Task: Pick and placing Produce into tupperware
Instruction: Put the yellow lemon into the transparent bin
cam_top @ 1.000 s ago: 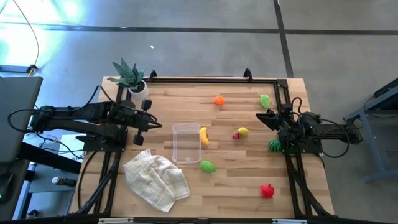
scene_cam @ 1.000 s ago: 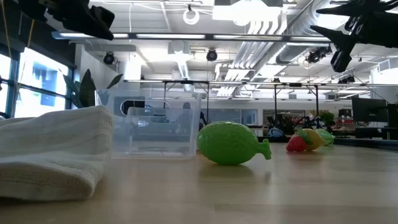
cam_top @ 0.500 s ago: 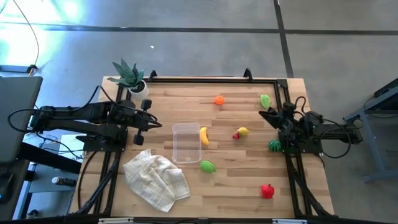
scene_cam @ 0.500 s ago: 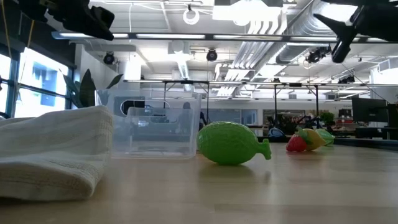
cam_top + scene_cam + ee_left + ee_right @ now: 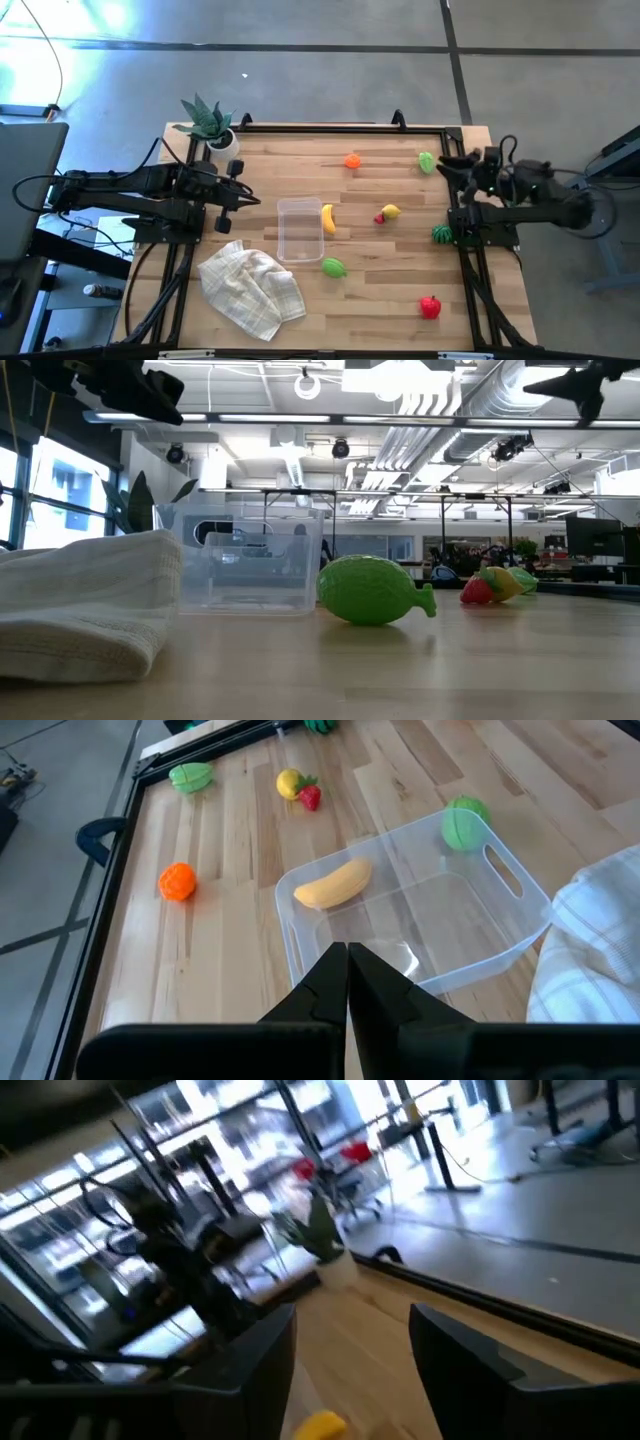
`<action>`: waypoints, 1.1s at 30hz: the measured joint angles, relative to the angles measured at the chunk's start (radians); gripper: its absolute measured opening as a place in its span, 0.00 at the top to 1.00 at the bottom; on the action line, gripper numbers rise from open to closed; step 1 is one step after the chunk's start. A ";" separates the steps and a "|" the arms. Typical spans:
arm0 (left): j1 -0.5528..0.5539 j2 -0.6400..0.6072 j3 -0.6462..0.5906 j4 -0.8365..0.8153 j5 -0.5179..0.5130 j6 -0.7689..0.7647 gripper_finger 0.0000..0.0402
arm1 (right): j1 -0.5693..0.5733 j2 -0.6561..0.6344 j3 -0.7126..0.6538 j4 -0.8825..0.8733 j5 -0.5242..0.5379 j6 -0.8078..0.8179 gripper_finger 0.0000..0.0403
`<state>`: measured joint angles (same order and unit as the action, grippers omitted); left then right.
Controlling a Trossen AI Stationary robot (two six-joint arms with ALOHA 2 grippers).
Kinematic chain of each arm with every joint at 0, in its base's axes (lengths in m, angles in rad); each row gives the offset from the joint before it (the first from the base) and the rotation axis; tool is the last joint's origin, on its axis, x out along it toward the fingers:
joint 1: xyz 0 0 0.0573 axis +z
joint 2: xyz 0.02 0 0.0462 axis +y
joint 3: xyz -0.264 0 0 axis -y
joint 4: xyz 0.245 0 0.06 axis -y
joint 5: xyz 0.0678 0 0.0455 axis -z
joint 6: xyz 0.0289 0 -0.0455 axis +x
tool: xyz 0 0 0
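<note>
Your left gripper [image 5: 247, 200] waits at the table's left side with its fingers pressed together, holding nothing, just left of the tupperware [image 5: 299, 229]. A folded cloth [image 5: 251, 287] lies near-left of that tub. The tub sits mid-table with nothing in it; the banana [image 5: 328, 219] touches its right wall outside, and a green fruit [image 5: 333, 267] lies beside its near right corner. Further right you have the orange [image 5: 352, 161], lemon [image 5: 391, 211] and red pepper [image 5: 430, 307] scattered. Your right gripper [image 5: 444, 162] hangs raised at the far right edge, fingers spread apart, beside a light green fruit [image 5: 427, 161].
</note>
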<state>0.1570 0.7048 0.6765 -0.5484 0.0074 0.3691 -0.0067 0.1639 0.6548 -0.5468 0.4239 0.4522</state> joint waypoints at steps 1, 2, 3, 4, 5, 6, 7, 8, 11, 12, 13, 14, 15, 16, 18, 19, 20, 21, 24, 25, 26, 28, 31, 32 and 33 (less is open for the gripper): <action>0.000 0.000 0.000 0.000 0.000 0.000 0.99 | 0.000 0.031 0.049 -0.054 0.002 0.001 0.52; 0.000 0.000 0.000 0.000 0.000 0.000 0.99 | 0.000 0.066 0.097 -0.105 0.003 -0.005 0.51; 0.000 0.000 0.000 0.000 0.000 0.000 0.99 | 0.000 0.106 0.141 -0.156 0.002 -0.016 0.50; 0.000 0.000 0.000 0.000 0.000 0.000 0.99 | 0.000 0.146 0.186 -0.210 0.002 -0.033 0.50; 0.000 0.000 0.000 0.000 0.000 0.000 0.99 | 0.000 0.188 0.227 -0.260 0.002 -0.053 0.50; 0.000 0.000 0.000 0.000 0.000 0.000 0.99 | 0.000 0.232 0.268 -0.306 0.002 -0.078 0.50; 0.000 0.000 0.000 0.000 0.000 0.000 0.99 | 0.000 0.277 0.306 -0.347 0.002 -0.106 0.50; 0.000 0.000 0.000 0.000 0.000 0.000 0.99 | 0.000 0.319 0.342 -0.382 0.001 -0.138 0.50; 0.000 0.000 0.000 0.000 0.000 0.000 0.99 | -0.001 0.455 0.430 -0.450 -0.038 -0.207 0.50; 0.000 0.000 0.000 0.000 0.000 0.000 0.99 | -0.004 0.500 0.452 -0.466 -0.067 -0.226 0.50; 0.000 0.000 0.000 0.000 0.000 0.000 0.99 | -0.015 0.543 0.470 -0.481 -0.106 -0.245 0.50; 0.000 0.000 0.000 0.000 0.000 0.000 0.99 | -0.032 0.586 0.484 -0.500 -0.150 -0.263 0.50; 0.000 0.000 0.000 0.000 0.000 0.000 0.99 | -0.055 0.626 0.490 -0.525 -0.201 -0.283 0.51; 0.000 0.000 0.000 0.000 0.000 0.000 0.99 | -0.084 0.667 0.490 -0.555 -0.248 -0.306 0.51; 0.000 0.000 0.000 0.000 0.000 0.000 0.99 | -0.161 0.738 0.476 -0.582 -0.326 -0.368 0.53; 0.000 0.000 0.000 0.000 0.000 0.000 0.99 | -0.205 0.769 0.465 -0.581 -0.368 -0.406 0.54; 0.000 0.000 0.000 0.000 0.000 0.000 0.99 | -0.250 0.794 0.456 -0.581 -0.413 -0.441 0.55; 0.000 0.000 0.000 0.000 0.000 0.000 0.99 | -0.295 0.815 0.453 -0.578 -0.464 -0.471 0.56; 0.000 0.000 0.000 0.000 0.000 0.000 0.99 | -0.402 0.867 0.437 -0.532 -0.639 -0.538 0.59; 0.000 0.000 0.000 0.000 0.000 0.000 0.99 | -0.423 0.881 0.429 -0.526 -0.668 -0.551 0.59; 0.000 0.000 0.000 0.000 0.000 0.000 0.99 | -0.433 0.895 0.419 -0.518 -0.679 -0.563 0.60; 0.000 0.000 0.001 0.000 0.000 0.000 0.99 | -0.439 0.922 0.390 -0.510 -0.685 -0.593 0.60; 0.000 0.000 0.001 0.000 0.000 0.000 0.99 | -0.416 0.969 0.332 -0.519 -0.687 -0.646 0.60; 0.000 0.000 0.001 0.000 0.000 0.000 0.99 | -0.401 0.980 0.310 -0.517 -0.688 -0.661 0.60; 0.000 0.000 0.001 0.000 0.000 0.000 0.99 | -0.387 0.994 0.288 -0.512 -0.688 -0.672 0.59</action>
<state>0.1570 0.7048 0.6773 -0.5484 0.0074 0.3691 -0.3932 1.1574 0.9427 -1.0585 -0.2644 -0.2193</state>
